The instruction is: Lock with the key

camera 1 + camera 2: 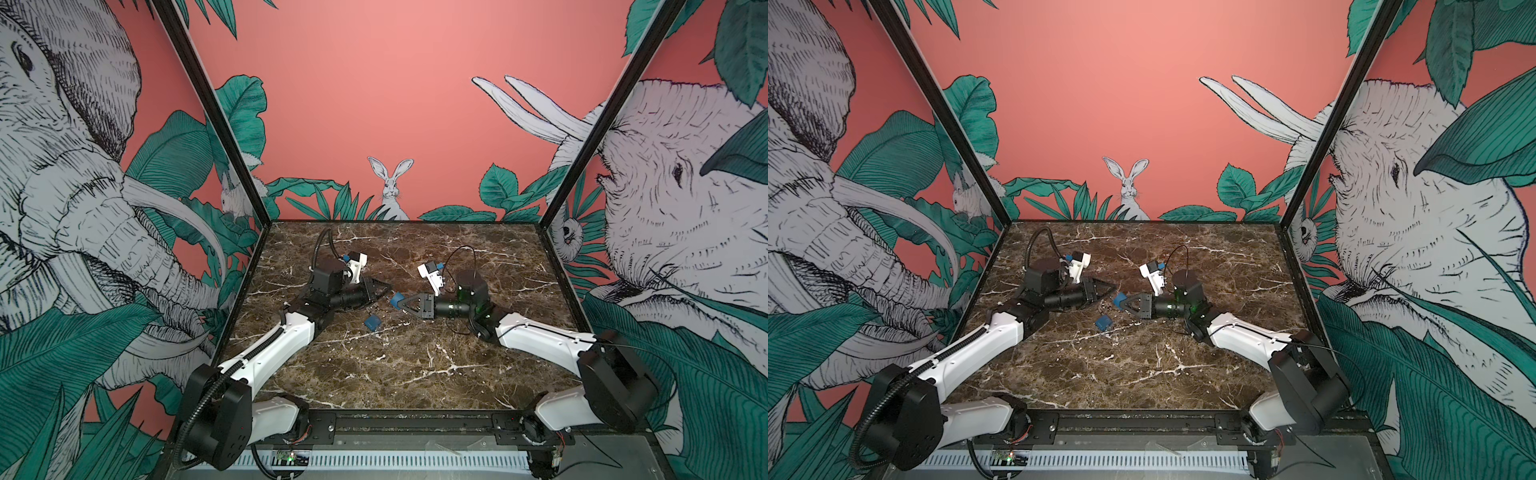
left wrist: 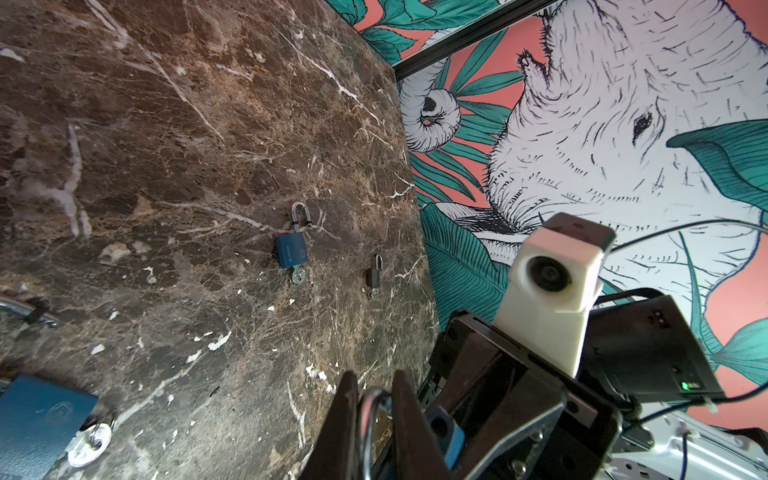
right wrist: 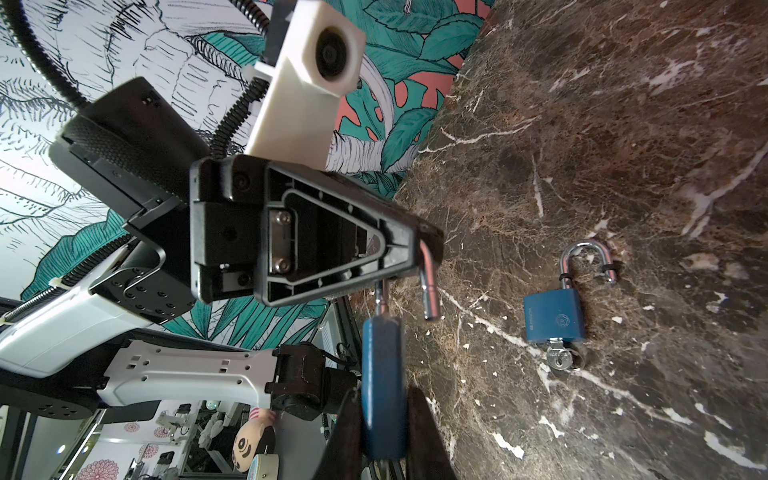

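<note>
A blue padlock (image 3: 383, 386) is held above the marble table between both arms. My right gripper (image 3: 384, 409) is shut on its body, seen in both top views (image 1: 397, 300) (image 1: 1120, 300). Its silver shackle (image 2: 371, 415) stands open, with the free leg (image 3: 430, 291) out of the body. My left gripper (image 2: 376, 388) is closing on the top of that shackle, its fingers (image 2: 347, 415) on both sides; in a top view it (image 1: 387, 286) meets the lock from the left. No key shows on the held lock.
A second blue padlock (image 1: 372, 322) (image 3: 555, 316) lies on the table with its shackle open and a key (image 3: 559, 359) in its base. The left wrist view shows another blue padlock (image 2: 291, 249) with a key (image 2: 298, 276) and a small dark padlock (image 2: 375, 274) farther off.
</note>
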Controlling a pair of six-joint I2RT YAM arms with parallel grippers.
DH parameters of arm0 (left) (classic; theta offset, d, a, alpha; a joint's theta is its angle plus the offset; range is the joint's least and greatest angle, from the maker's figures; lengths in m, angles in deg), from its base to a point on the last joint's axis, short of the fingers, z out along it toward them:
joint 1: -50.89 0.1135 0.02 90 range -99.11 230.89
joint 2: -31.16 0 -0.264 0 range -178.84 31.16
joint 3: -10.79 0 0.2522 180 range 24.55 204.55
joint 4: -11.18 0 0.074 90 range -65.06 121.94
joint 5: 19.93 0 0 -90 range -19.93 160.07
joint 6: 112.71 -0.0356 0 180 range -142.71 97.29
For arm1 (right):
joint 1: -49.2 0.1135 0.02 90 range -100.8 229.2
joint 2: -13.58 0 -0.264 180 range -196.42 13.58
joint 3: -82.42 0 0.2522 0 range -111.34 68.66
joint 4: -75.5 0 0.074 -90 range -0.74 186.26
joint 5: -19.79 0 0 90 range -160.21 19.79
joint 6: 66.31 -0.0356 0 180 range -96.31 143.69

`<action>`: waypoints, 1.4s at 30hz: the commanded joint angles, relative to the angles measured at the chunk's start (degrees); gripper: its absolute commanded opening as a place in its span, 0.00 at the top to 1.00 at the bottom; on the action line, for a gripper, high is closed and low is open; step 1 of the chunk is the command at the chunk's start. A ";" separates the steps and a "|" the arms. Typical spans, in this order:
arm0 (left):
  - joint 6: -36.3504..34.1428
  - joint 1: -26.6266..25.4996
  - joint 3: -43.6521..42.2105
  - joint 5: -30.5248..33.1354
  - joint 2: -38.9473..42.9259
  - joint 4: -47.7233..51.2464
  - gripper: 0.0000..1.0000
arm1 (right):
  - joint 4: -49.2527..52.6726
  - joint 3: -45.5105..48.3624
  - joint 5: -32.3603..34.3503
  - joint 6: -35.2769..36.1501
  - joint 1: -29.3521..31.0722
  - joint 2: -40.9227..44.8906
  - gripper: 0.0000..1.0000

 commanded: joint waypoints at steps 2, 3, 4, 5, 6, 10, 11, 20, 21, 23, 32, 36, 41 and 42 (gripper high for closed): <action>-0.93 0.27 1.33 -0.55 2.28 0.35 0.84 | -2.94 -1.82 -0.62 0.06 -0.55 -0.22 1.00; -1.04 0.30 1.31 -0.59 2.36 0.44 0.84 | -2.88 -1.78 -0.62 -0.01 -0.60 -0.22 1.00; -1.04 0.32 1.37 -0.37 2.53 0.64 0.84 | -2.95 -1.82 -0.62 0.03 -0.64 -0.21 1.00; -1.04 0.32 1.28 -0.19 2.58 0.69 0.84 | -3.04 -1.82 -0.62 -0.03 -0.65 -0.18 1.00; -1.04 0.32 1.31 -0.27 2.60 0.66 0.85 | -3.09 -1.86 -0.62 0.05 -0.68 -0.27 1.00; -1.31 0.32 1.28 -0.36 2.59 0.46 0.88 | -3.52 -2.06 -0.96 -0.41 -0.86 -0.70 1.00; -1.47 0.32 1.26 -0.30 2.60 0.45 0.89 | -3.86 -2.04 -1.15 -0.66 -0.86 -0.85 1.00; -1.37 0.32 0.48 -0.53 2.59 -1.76 0.98 | -4.17 -2.22 -2.21 -1.63 -1.45 -1.19 1.00; -1.50 0.32 0.48 -0.56 2.76 -1.85 0.99 | -4.37 -2.11 -2.37 -2.06 -1.70 -1.15 1.00; -1.98 0.32 0.23 -0.64 3.33 -2.10 1.00 | -6.33 -1.69 -3.00 -4.06 -2.45 -1.36 1.00; -3.28 0.32 -2.72 -2.99 5.68 -9.17 1.00 | -17.70 -1.69 -5.18 -17.04 -5.06 -3.82 1.00; -3.41 0.32 -3.08 -3.39 5.42 -10.41 1.00 | -20.54 -1.91 -4.77 -19.94 -5.96 -4.59 1.00; -2.07 0.33 -3.77 -4.73 5.37 -13.52 1.00 | -21.94 -2.25 -3.60 -21.12 -7.63 -4.91 1.00; -1.63 0.32 -3.99 -5.10 5.39 -14.77 1.00 | -22.08 -2.82 -3.79 -21.74 -7.88 -5.29 1.00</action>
